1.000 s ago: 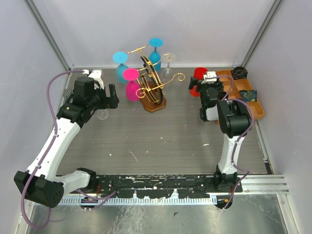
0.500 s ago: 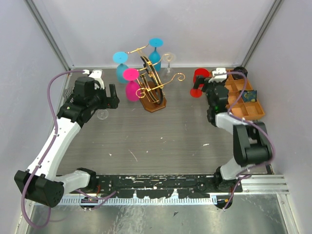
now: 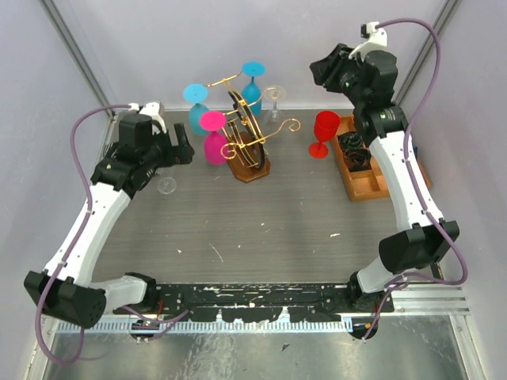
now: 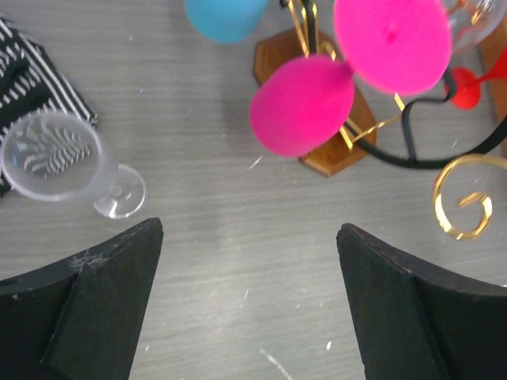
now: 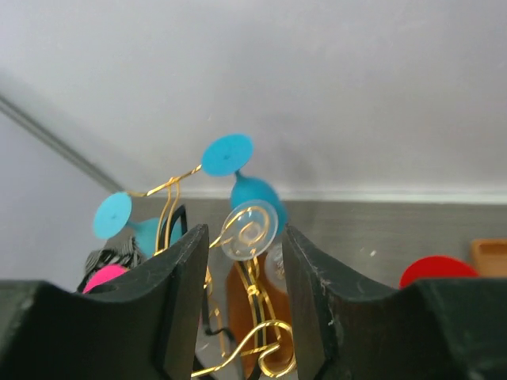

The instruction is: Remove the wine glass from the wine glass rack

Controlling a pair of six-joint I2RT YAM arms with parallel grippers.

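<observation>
The wine glass rack [image 3: 252, 150] of gold wire stands on its brown base at the back middle. A pink wine glass [image 3: 215, 141], two cyan ones [image 3: 252, 85] and a clear one [image 3: 273, 99] hang on it upside down. My right gripper [image 3: 323, 67] is raised high at the back right and faces the rack. In its wrist view the jaws [image 5: 244, 237] stand partly apart with nothing between them, and the clear glass's foot [image 5: 252, 229] shows far beyond. My left gripper [image 3: 182, 150] hovers left of the rack, wide open [image 4: 249, 237] and empty.
A red glass [image 3: 323, 131] stands upright on the table right of the rack. A clear glass [image 4: 59, 158] stands by the left gripper, beside a striped cloth [image 4: 32, 63]. An orange compartmented tray [image 3: 368, 182] lies at the right under the right arm.
The right arm has swung up from beside the red glass to high at the back, and its jaws have narrowed. The left arm has barely shifted.
</observation>
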